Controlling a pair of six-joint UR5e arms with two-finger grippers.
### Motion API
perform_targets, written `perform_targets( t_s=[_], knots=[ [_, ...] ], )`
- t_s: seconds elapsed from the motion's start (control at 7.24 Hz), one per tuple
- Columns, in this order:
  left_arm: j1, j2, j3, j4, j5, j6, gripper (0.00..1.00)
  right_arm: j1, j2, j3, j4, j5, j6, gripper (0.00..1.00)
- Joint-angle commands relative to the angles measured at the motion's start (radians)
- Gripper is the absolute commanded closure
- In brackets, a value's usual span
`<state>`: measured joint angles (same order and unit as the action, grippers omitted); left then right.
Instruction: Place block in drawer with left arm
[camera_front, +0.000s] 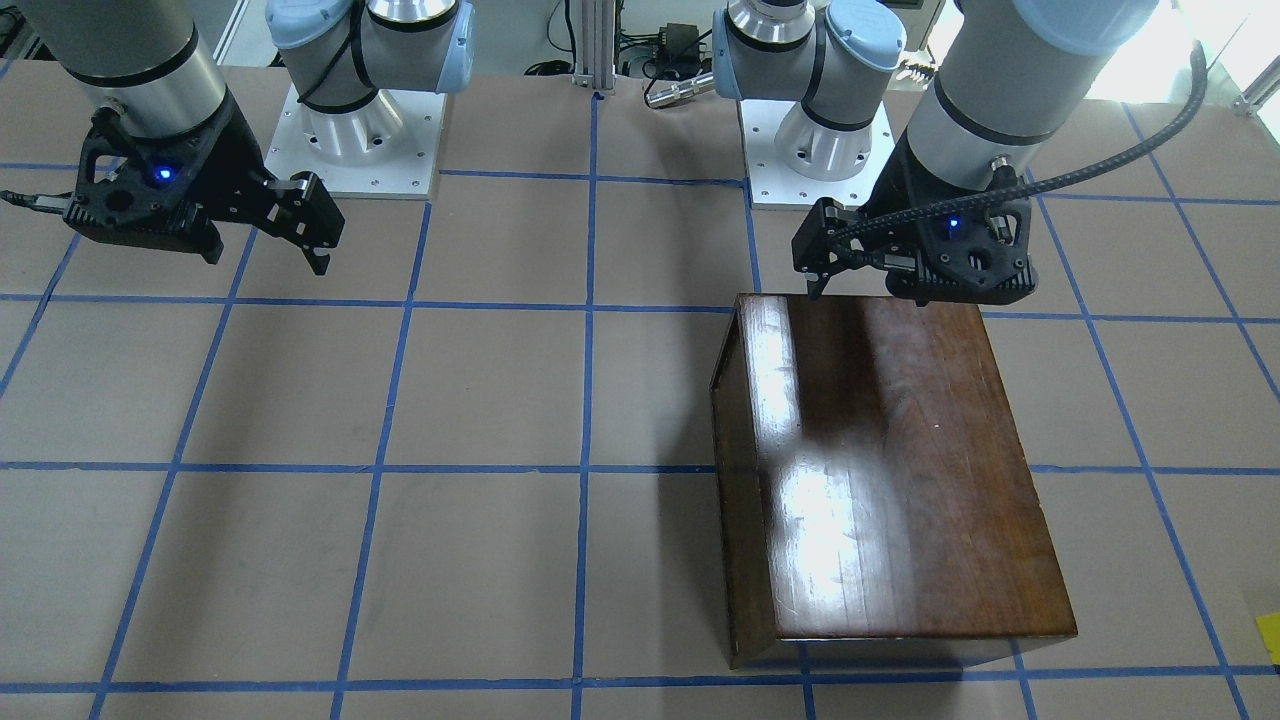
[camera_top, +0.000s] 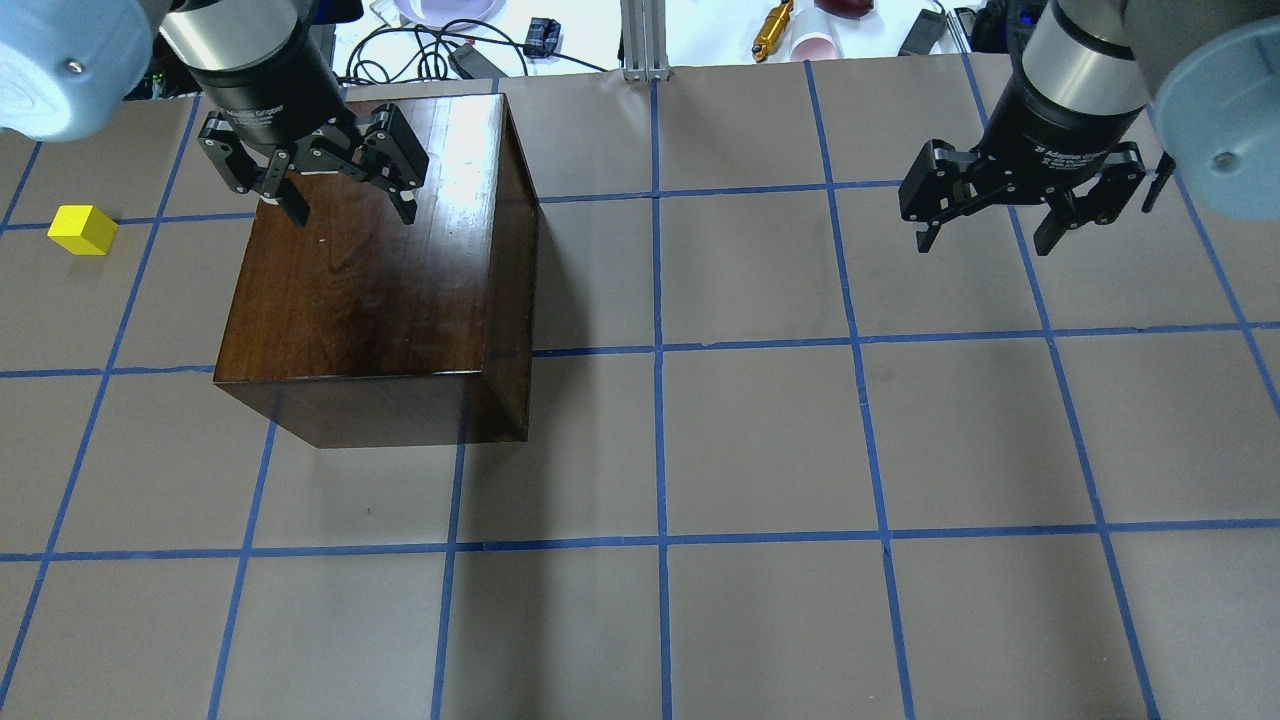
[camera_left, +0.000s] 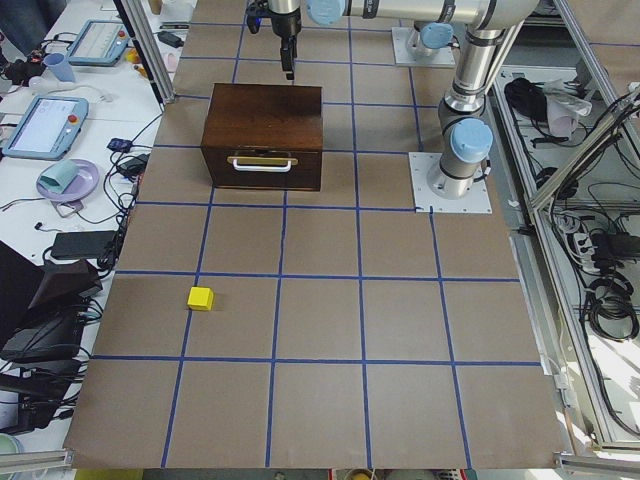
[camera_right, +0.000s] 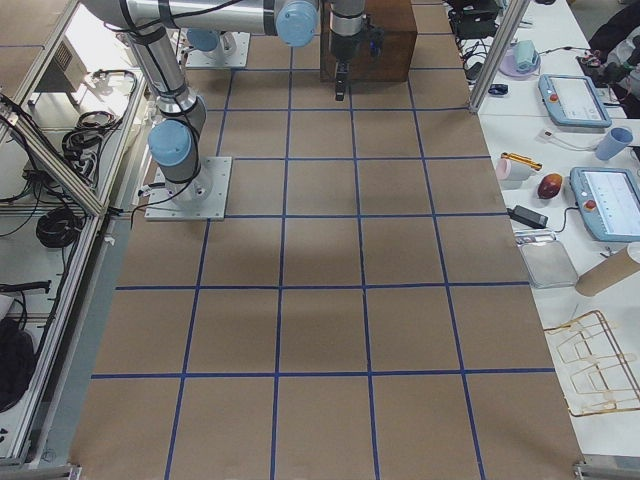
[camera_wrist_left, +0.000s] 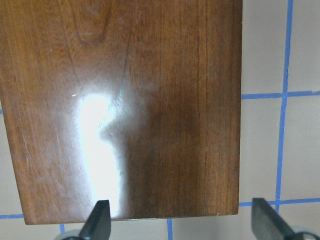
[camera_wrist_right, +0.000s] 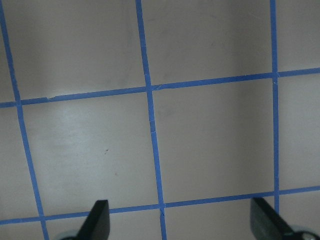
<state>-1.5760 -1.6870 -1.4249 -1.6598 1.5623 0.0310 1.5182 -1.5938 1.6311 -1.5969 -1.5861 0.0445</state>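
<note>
Overhead, the left gripper (camera_top: 353, 216) hangs wide open and empty above the glossy top of the wooden box (camera_top: 380, 290), while the block (camera_top: 82, 229) sits on the table (camera_top: 760, 450) at its nine o'clock, well apart, past the box's edge.

The small bright yellow cube (camera_front: 1270, 640) is cut to a sliver by the right edge of the front-facing view, at four o'clock from the glossy dark-brown wooden box (camera_front: 880, 470). The dark-fronted drawer (camera_left: 262, 165) with its metal pull is shown in the left side view alone, its inside hidden. Of the left gripper (camera_wrist_left: 179, 226) and the right gripper (camera_wrist_right: 179, 224), only black fingertips (camera_wrist_left: 98, 222) are caught at the wrist views' lower edges. The box is cropped by the right side view's top edge.
</note>
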Motion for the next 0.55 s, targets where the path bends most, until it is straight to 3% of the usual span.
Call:
perform_targets(
  t_s=[0.0,0.41],
  knots=[
    [0.013,0.0,0.001,0.0,-0.004,0.001,0.0,0.0,0.0,0.0,0.0,0.0,0.0,0.0],
    [0.031,-0.006,0.001,-0.002,-0.013,0.001,0.0,0.0,0.0,0.0,0.0,0.0,0.0,0.0]
  ],
)
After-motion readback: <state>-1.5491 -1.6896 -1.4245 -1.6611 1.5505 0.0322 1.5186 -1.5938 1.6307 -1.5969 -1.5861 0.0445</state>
